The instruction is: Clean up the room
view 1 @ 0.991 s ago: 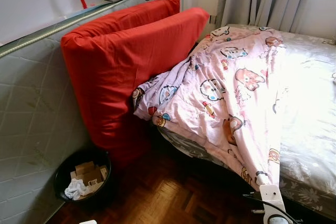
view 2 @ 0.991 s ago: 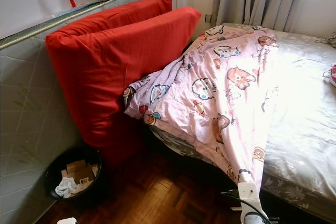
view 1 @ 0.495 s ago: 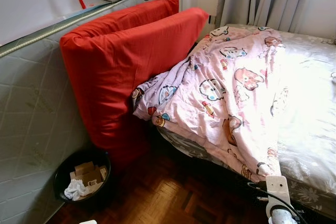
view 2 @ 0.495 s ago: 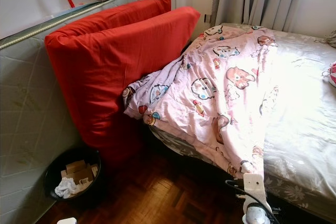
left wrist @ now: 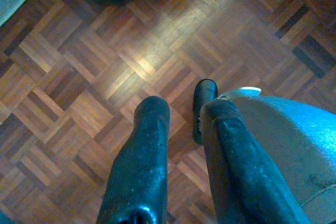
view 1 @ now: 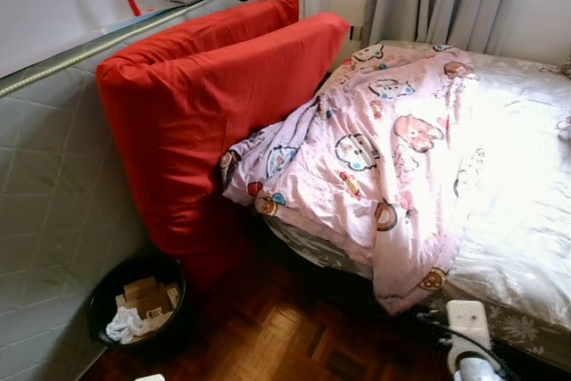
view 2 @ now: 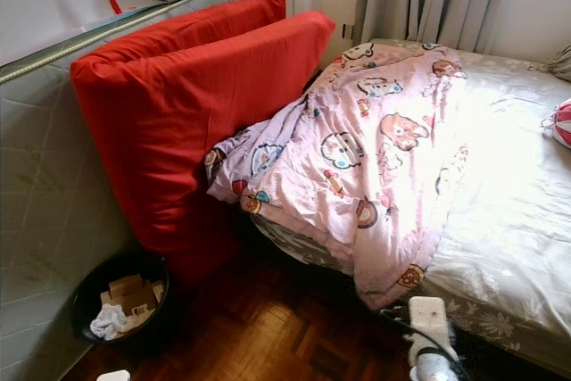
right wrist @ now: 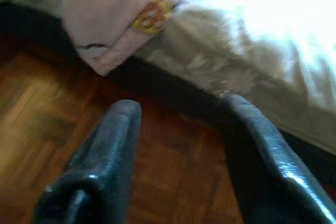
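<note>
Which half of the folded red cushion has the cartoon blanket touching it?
The front half, nearer the bed. The pink blanket bunches against it; the back half leans on the upright mattress.

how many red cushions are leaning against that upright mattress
1: the cushion is folded double and stands on the floor beside the bed, against the upright mattress. More may be hidden behind.

Tight corner on the left: the red cushion [view 1: 205,113] leans on the upright mattress [view 1: 53,211], and the bin [view 1: 138,310] is wedged at their foot. The quilt [view 1: 375,158] spills off the bed [view 1: 526,220] edge and hangs toward the floor [view 1: 285,336]. The bare parquet between bin and bed is the open lane. The right hand [right wrist: 178,124], fingers spread, hangs just off the quilt corner above it.
</note>
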Controlling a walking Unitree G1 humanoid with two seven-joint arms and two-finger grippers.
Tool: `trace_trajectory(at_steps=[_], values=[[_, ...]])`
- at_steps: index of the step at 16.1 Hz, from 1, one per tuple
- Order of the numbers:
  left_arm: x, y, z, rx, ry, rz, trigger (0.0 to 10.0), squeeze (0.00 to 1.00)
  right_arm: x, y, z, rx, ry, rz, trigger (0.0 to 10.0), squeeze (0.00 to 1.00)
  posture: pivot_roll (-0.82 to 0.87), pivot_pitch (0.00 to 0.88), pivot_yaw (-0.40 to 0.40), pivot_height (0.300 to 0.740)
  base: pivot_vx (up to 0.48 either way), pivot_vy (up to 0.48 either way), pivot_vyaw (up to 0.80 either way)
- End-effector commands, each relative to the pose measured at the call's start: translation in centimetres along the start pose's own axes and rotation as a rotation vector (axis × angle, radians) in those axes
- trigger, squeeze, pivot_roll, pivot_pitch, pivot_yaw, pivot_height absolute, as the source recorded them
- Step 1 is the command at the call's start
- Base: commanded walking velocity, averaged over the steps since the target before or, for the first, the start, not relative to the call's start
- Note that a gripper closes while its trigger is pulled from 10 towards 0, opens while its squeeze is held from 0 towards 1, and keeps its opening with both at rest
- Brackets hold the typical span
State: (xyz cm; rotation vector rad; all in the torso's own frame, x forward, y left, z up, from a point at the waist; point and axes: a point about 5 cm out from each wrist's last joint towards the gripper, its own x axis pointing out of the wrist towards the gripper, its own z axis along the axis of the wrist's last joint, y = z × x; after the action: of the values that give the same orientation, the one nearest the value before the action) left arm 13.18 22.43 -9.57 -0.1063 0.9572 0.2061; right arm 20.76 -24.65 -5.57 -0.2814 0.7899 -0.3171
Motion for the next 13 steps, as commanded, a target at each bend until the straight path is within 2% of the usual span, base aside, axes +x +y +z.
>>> trace_trajectory(at_steps=[1, 2, 3, 5, 6, 7, 9, 10, 13], values=[[-0.1, 0.5, -0.3, 0.024, 0.02, 0.008, 10.0, 0.0, -0.3, 0.8, -1.1, 0.002, 0.064, 0.045, 10.0, 0.1, 0.08, 0.0, 0.044, 0.74, 0.0, 0.0, 0.0], [-0.1, 0.5, -0.3, 0.023, 0.02, 0.008, 10.0, 0.0, -0.4, 1.0, -1.4, 0.003, 0.08, 0.064, 10.0, 0.0, 0.08, 0.0, 0.045, 0.74, 0.0, 0.0, 0.0], [-0.1, 0.5, -0.3, 0.025, 0.021, 0.008, 10.0, 0.0, -0.7, 2.1, -2.1, -0.022, 0.114, 0.156, 10.0, 0.0, 0.07, 0.0, 0.048, 0.74, 0.0, 0.0, 0.0], [-0.1, 0.5, -0.2, 0.026, 0.022, 0.007, 10.0, 0.0, -1.2, 3.3, -2.8, -0.039, 0.135, 0.243, 10.0, 0.0, 0.07, 0.0, 0.047, 0.74, 0.0, 0.0, 0.0], [-0.1, 0.5, -0.2, 0.028, 0.023, 0.005, 10.0, 0.0, -1.7, 4.5, -3.2, 0.01, 0.144, 0.329, 10.0, 0.0, 0.07, 0.0, 0.047, 0.74, 0.0, 0.0, 0.0], [-0.1, 0.5, -0.2, 0.028, 0.023, 0.004, 10.0, 0.0, -1.8, 4.6, -3.6, 0.032, 0.163, 0.334, 10.0, 0.0, 0.07, 0.0, 0.047, 0.74, 0.0, 0.0, 0.0], [-0.1, 0.4, -0.2, 0.028, 0.022, 0.003, 10.0, 0.0, -2.0, 4.5, -4.3, 0.166, 0.207, 0.294, 10.0, 0.0, 0.07, 0.0, 0.045, 0.74, 0.0, 0.0, 0.0], [-0.1, 0.4, -0.1, 0.029, 0.021, 0.004, 10.0, 0.0, -2.2, 4.4, -4.9, 0.202, 0.229, 0.276, 10.0, 0.0, 0.07, 0.0, 0.048, 0.74, 0.0, 0.0, 0.0], [0.0, 0.5, -0.1, 0.032, 0.022, 0.005, 10.0, 0.0, -2.6, 4.1, -6.1, 0.203, 0.251, 0.26, 10.0, 0.0, 0.07, 0.0, 0.051, 0.74, 0.0, 0.0, 0.0]])
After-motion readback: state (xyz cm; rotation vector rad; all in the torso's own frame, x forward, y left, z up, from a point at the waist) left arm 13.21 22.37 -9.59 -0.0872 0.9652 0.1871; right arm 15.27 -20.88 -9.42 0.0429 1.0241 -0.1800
